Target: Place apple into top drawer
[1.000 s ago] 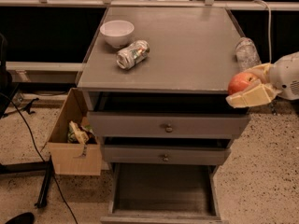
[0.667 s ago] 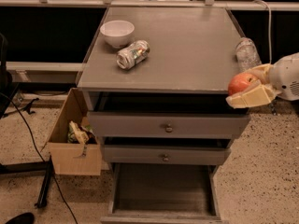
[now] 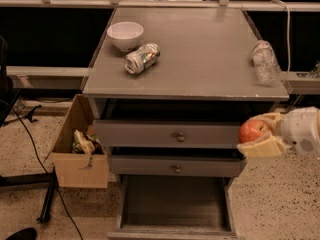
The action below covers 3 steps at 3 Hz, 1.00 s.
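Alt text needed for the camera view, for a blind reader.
The gripper holds a red apple at the right end of the top drawer front. A white bowl, a crushed can and a plastic bottle lie on the cabinet top; the bottom drawer is pulled out.

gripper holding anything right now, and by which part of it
The gripper holds the apple, one finger above it and one beneath, off the right end of the top drawer.
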Each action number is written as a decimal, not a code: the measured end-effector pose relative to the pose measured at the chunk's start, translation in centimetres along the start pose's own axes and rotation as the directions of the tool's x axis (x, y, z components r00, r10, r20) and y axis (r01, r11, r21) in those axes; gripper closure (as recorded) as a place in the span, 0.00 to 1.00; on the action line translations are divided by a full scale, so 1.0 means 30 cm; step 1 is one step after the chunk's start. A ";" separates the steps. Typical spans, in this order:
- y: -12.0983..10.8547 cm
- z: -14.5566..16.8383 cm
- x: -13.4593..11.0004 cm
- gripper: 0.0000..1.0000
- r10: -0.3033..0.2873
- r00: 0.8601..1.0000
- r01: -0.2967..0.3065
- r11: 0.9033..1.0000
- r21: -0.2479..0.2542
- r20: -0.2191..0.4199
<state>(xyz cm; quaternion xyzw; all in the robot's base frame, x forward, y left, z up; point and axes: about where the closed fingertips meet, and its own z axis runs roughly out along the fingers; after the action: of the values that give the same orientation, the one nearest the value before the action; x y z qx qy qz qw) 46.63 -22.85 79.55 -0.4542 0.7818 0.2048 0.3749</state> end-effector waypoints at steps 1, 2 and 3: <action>0.070 0.113 0.165 1.00 -0.008 0.999 0.009 1.000 -0.028 0.035; 0.070 0.113 0.165 1.00 -0.008 0.999 0.009 1.000 -0.028 0.035; 0.077 0.156 0.201 1.00 -0.031 0.998 0.033 0.998 -0.046 0.046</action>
<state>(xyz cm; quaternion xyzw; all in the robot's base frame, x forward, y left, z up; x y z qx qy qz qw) 44.67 -21.94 71.87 -0.4706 0.7607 0.2273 0.3850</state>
